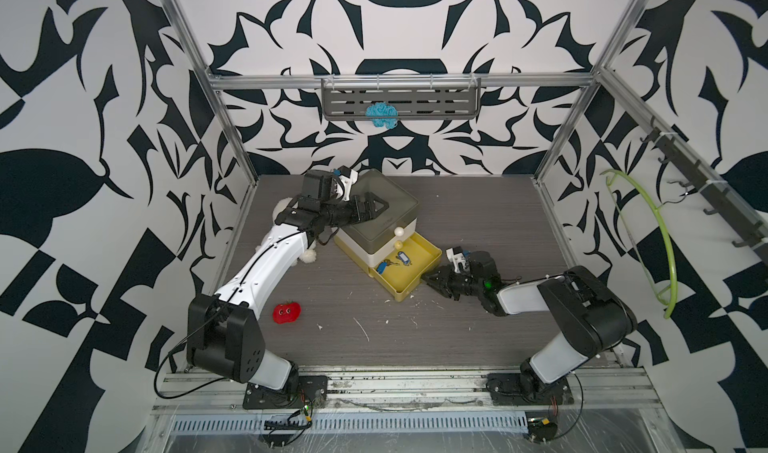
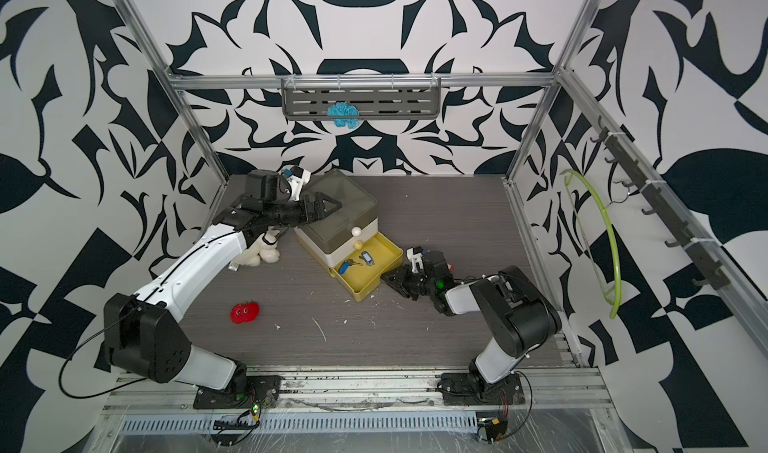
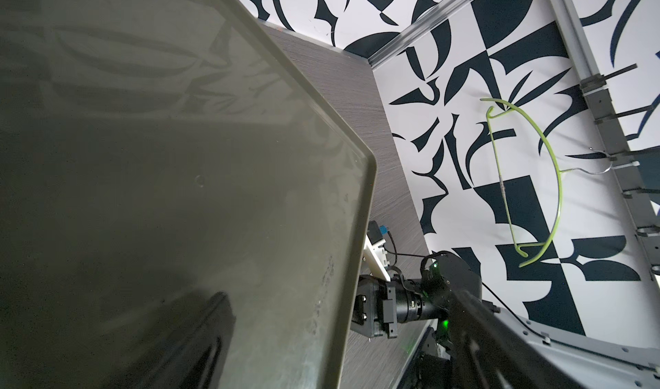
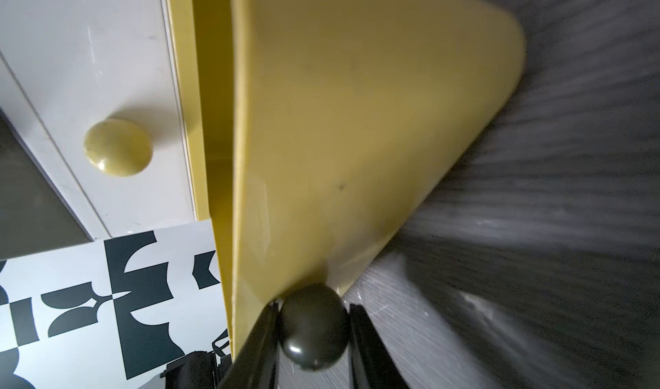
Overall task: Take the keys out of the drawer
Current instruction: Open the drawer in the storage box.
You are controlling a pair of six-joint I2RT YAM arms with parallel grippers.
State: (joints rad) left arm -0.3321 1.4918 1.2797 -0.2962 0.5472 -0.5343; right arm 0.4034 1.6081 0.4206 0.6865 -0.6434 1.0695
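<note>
Centre frame in both top views: drawer box (image 1: 399, 205) w/ stacked drawers. The bottom yellow drawer (image 1: 411, 283) stands pulled out toward lower right. Keys (image 1: 392, 262) lie on the drawer floor at its inner end, just below the box front. Two blue tags (image 1: 402, 258) are visible; other tag colours I cannot make out. Nothing grips them.

R gripper (image 1: 427, 281) sits at the drawer's front wall. Its wrist view confirms jaws clamped on the dark round knob (image 4: 313, 324), one finger each side. As I read it, the knob is the only pull point, so this arm does the opening.

L gripper (image 1: 376, 209) lies over the grey lid (image 3: 178, 155) of the box, upper centre, jaws fully apart, holding nothing. Its wrist view shows one finger (image 3: 200, 337) flat against the lid. I judge it a brace: weight on top stops the light box sliding w/ the pull.

Opening looks sufficient; keys are exposed. Next, approx.: free the knob, then reach in from above. Red strawberry toy (image 1: 286, 311), lower left on the table (image 1: 374, 334), is not a target.
</note>
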